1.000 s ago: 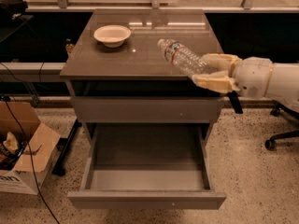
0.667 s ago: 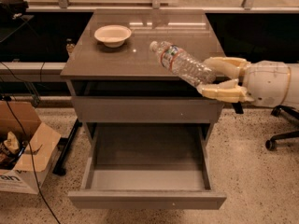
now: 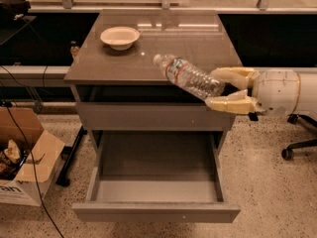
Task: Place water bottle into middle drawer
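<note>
The water bottle is clear and crinkled with a white cap. It lies tilted in the air, cap pointing up-left, over the front right edge of the grey cabinet top. My gripper comes in from the right and is shut on the bottle's base end, one cream finger above and one below. The middle drawer is pulled open below, a wide shallow grey box, and nothing lies in it. The bottle hangs above the drawer's back right part.
A white bowl sits on the cabinet top at the back left. A plain grey drawer front is closed above the open drawer. A cardboard box and cables lie on the floor at left. An office chair base stands at right.
My gripper has carried the bottle forward, from over the cabinet top toward its front edge. The bowl and drawer have not moved.
</note>
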{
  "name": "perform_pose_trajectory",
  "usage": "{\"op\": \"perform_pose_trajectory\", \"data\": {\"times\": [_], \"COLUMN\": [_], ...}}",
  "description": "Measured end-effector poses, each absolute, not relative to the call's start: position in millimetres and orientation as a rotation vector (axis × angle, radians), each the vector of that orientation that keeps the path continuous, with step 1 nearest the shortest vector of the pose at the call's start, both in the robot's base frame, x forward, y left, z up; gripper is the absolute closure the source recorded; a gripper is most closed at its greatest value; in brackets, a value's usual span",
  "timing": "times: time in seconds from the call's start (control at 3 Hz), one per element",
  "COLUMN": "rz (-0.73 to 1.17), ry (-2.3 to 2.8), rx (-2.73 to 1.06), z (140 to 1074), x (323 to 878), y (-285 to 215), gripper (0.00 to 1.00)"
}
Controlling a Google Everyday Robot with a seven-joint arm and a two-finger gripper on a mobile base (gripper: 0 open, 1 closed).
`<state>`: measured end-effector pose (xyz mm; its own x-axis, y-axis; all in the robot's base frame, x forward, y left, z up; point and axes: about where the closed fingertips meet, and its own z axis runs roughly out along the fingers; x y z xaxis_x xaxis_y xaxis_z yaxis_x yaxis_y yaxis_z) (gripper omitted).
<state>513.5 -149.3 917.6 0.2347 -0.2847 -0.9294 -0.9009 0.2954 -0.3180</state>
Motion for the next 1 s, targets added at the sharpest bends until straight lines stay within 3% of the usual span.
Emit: {"op": "perform_pose_trajectory", "data": {"times": [1.0], "rz": [0.848], "ry": [1.483], "rx": [-1.329], "z": [788.5], "x": [489.6], "y": [-131.3], "gripper": [1.0]}}
